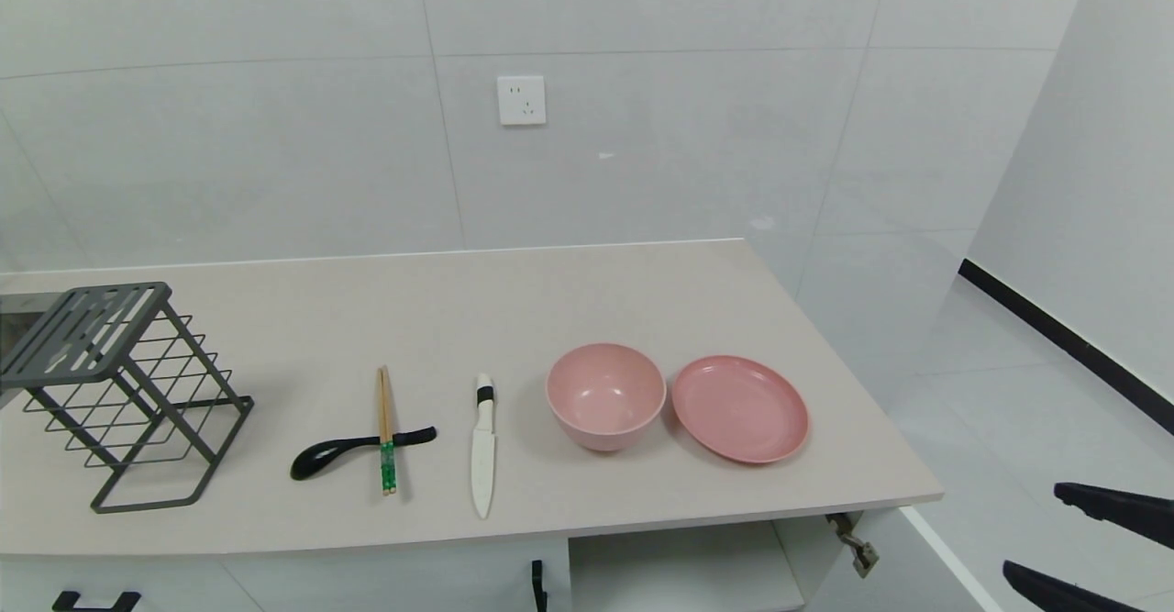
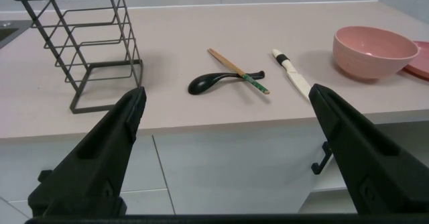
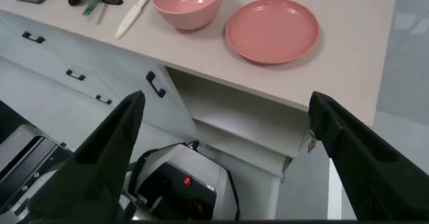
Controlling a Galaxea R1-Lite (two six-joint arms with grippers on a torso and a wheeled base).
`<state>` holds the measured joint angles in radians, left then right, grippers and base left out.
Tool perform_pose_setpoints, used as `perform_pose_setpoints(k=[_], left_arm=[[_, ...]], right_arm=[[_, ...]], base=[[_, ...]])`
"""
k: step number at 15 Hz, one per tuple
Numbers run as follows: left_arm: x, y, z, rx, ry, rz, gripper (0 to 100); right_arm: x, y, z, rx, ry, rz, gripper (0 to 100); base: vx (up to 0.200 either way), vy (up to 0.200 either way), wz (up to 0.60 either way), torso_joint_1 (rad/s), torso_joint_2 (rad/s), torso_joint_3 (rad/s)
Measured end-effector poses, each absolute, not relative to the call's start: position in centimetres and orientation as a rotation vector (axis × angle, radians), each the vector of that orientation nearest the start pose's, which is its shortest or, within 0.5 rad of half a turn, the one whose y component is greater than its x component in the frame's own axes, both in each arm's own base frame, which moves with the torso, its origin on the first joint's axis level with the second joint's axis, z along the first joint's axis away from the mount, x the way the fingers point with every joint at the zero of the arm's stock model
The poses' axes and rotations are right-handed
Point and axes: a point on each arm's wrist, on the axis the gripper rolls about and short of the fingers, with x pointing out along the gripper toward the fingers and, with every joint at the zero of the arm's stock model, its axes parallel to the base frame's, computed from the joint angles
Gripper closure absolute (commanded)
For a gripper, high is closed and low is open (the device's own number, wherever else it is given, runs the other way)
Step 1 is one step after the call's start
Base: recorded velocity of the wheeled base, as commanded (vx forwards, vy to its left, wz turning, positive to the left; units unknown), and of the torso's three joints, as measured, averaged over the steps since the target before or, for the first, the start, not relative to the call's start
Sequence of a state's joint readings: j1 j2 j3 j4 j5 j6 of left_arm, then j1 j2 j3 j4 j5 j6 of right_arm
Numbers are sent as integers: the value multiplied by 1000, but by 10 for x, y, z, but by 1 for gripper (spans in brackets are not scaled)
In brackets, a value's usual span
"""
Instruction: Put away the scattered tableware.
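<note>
Beige countertop (image 1: 514, 309) against a white tiled wall, with a white wall socket (image 1: 521, 100) above the back edge and pale floor tiles off to the right. Below the front edge, white cabinet fronts with black handles and one open cabinet bay (image 1: 679, 561) near the right corner.

Left gripper (image 2: 226, 92): fingers spread wide, nothing between them, hanging just off the countertop's front edge, facing the cutlery. Right gripper (image 3: 226, 98): likewise wide open and empty, off the countertop beyond its front right corner.

Outward from the left gripper, along the front edge: black ladle-shaped spoon (image 1: 335, 452) with a pair of wooden chopsticks with green-patterned tips (image 1: 386, 428) lying across its handle. Just beside them, a white knife with a black band (image 1: 483, 451), tip toward the front edge. Toward the left edge, a dark grey wire rack with a slotted top (image 1: 119, 383), upright. Toward the right edge, a pink round bowl (image 1: 605, 396), upright, and just beside it a pink shallow plate (image 1: 739, 407); touching or not, hard to say.

Judged as the very start: every piece loose on the surface, nothing in the rack. Next move, most likely: lower a gripper over one piece, perhaps the chopsticks as the topmost, close on it and carry it to the rack. Thin cutlery lying flat, so probably a careful fingertip pinch.
</note>
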<state>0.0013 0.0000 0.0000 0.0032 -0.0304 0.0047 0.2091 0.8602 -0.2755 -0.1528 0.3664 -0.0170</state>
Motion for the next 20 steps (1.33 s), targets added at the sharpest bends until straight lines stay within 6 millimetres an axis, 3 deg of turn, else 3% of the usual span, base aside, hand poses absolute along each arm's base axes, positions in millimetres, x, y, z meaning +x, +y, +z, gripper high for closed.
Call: perform_pose_setpoints(k=[5,13,20], left_arm=[[-23,-1,75,5,3,-30,0],[-23,-1,75,4,3,-29,0],[-23,-1,75,4,3,-29,0]], right_arm=[[120,34,136,-15,542,580,0],[190,48,106,-77,529,592,0],[233,54,82,-95,550,588,0]], base=[[0,0,0,0,0,0],[0,0,0,0,0,0],[0,0,0,0,0,0]])
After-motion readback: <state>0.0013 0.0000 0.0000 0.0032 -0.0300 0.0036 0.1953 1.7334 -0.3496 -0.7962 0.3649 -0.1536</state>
